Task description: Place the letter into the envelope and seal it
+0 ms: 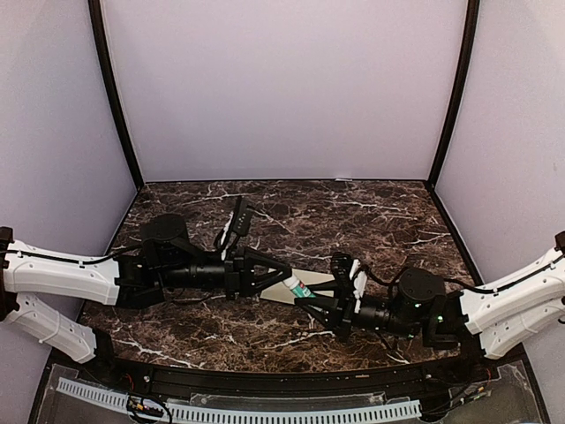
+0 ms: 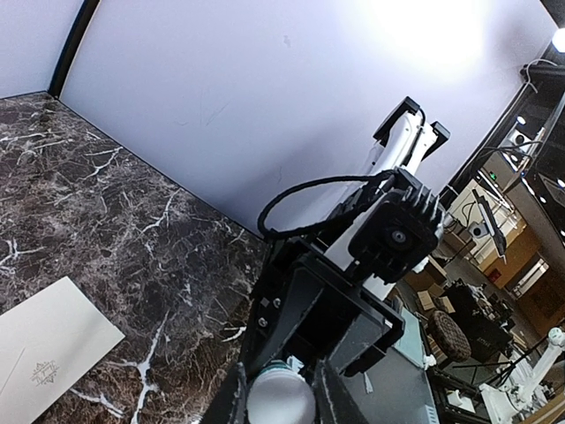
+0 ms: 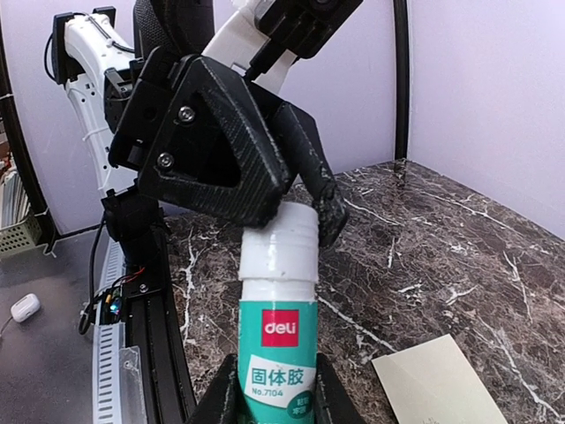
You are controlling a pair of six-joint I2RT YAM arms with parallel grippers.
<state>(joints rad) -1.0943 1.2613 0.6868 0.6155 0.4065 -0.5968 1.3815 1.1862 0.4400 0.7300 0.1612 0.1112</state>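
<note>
Right wrist view: the right gripper (image 3: pixel 269 402) clamps the glue stick (image 3: pixel 277 344) while the left gripper (image 3: pixel 293 208) pinches its white cap (image 3: pixel 279 243), the stick's long axis running between them. The envelope (image 3: pixel 437 384) lies flat on the table (image 3: pixel 494 247) beneath; no separate letter shows.
</note>
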